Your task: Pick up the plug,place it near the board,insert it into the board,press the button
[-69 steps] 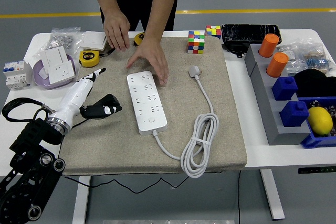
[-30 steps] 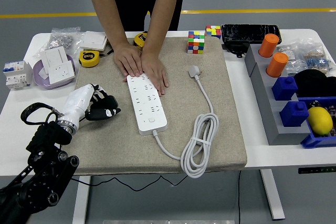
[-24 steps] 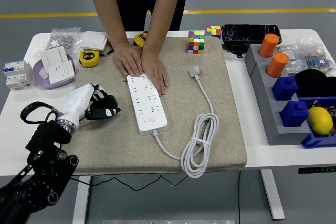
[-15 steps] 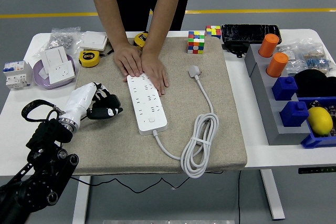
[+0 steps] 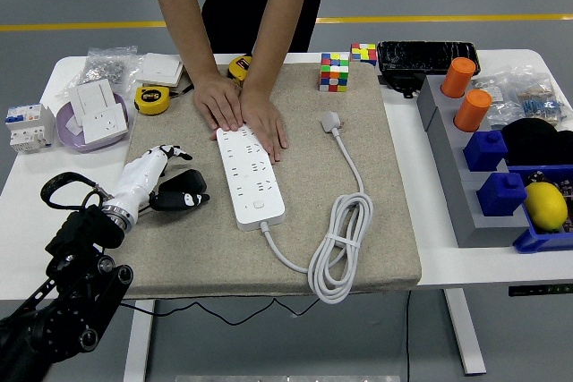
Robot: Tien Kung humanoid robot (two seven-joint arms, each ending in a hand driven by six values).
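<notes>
The white power strip (image 5: 249, 171) lies lengthwise on the beige mat (image 5: 206, 248), its button near the close end. Its white plug (image 5: 332, 121) rests on the mat to the right, the cord running down to a coil (image 5: 340, 250). A person at the far side presses both hands (image 5: 240, 110) flat on the strip's far end. My left hand (image 5: 168, 182), white with black fingers, hovers over the mat left of the strip, fingers loosely spread and holding nothing. The right arm is out of view.
Left of the mat sit a yellow tape measure (image 5: 153, 99), a purple dish with a socket plate (image 5: 92, 117) and a breaker (image 5: 25, 125). Two colour cubes (image 5: 335, 71) and a black box (image 5: 426, 56) lie at the back. Grey and blue racks (image 5: 483, 167) fill the right.
The person brought both hands down onto the strip's far end. My left hand came down and turned, and its fingers have loosened slightly in the last half second.
</notes>
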